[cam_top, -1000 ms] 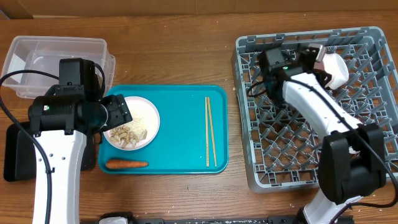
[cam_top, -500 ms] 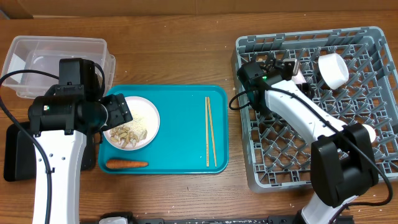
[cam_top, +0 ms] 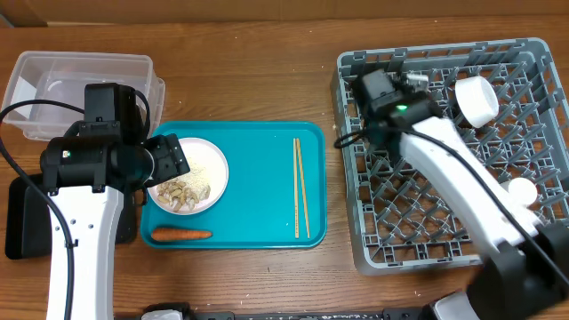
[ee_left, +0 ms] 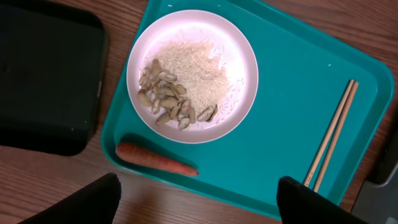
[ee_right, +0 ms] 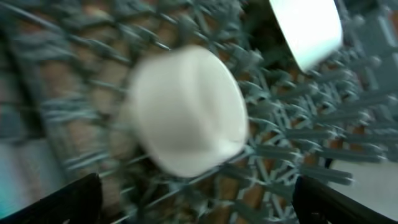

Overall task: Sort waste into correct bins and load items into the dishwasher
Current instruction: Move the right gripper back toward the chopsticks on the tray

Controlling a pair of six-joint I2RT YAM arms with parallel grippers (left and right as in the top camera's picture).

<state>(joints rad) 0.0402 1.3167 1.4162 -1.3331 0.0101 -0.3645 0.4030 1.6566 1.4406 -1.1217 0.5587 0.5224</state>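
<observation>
A white plate (ee_left: 193, 74) with rice (ee_left: 199, 71) and tan scraps (ee_left: 166, 99) lies on the teal tray's left side. An orange carrot (ee_left: 155, 160) lies in front of it, and the chopsticks (ee_left: 333, 134) lie to the right. My left gripper (ee_left: 199, 210) hangs open above the tray's left side, holding nothing. In the grey dish rack (cam_top: 373, 249) a white bowl (cam_top: 476, 100) lies among the pegs. My right gripper (cam_top: 423, 81) is open just left of it. The blurred right wrist view shows that bowl (ee_right: 186, 112) lying free beyond the spread fingers (ee_right: 59, 202).
The clear tub (cam_top: 80, 62) stands at the back left and the black tray (cam_top: 20, 222) lies at the left edge. The teal tray (cam_top: 258, 160) fills the middle. A small white cup (cam_top: 521, 189) sits at the rack's right side. A second white piece (ee_right: 308, 28) shows in the rack.
My right gripper has opened and let go of the white bowl, then drawn back to the left; the bowl stays in the rack. The left arm has not moved.
</observation>
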